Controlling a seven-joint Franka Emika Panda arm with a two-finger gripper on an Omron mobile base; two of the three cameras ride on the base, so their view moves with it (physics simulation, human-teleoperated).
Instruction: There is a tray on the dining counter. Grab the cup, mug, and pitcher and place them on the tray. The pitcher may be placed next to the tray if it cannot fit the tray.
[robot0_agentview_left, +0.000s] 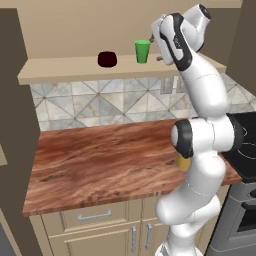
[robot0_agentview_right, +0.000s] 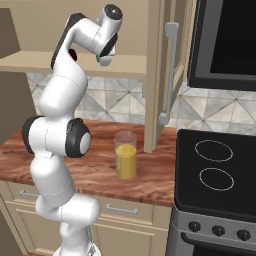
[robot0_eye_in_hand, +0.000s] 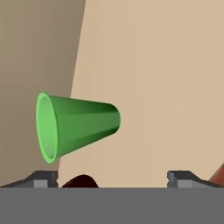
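We have our gripper (robot0_eye_in_hand: 112, 177) raised to the beige shelf (robot0_agentview_left: 60, 69) above the tiled backsplash, jaws spread as wide as they go and holding nothing; the green cup (robot0_eye_in_hand: 74, 126) stands just ahead of the finger tips, off to one side of the gap between them, and the dark maroon mug (robot0_agentview_left: 107, 59) sits on the same shelf a little further along.

The risk, as we judge it, lies in that offset; if we push forward without centring, one finger may clip the cup's wall and tip or slide it, and a light tapered tumbler could roll off the shelf edge; it might also knock the mug, which shows as a dark patch close by the left finger tip in the hand view.

The right base view gives us what the others do not: the glass pitcher (robot0_agentview_right: 125, 155) of orange liquid, standing upright on the wood counter (robot0_agentview_right: 150, 175) beside the stove (robot0_agentview_right: 220, 170); in the left base view our own arm hides nearly all of it; the left base view, in turn, shows cup and mug well apart on the shelf.
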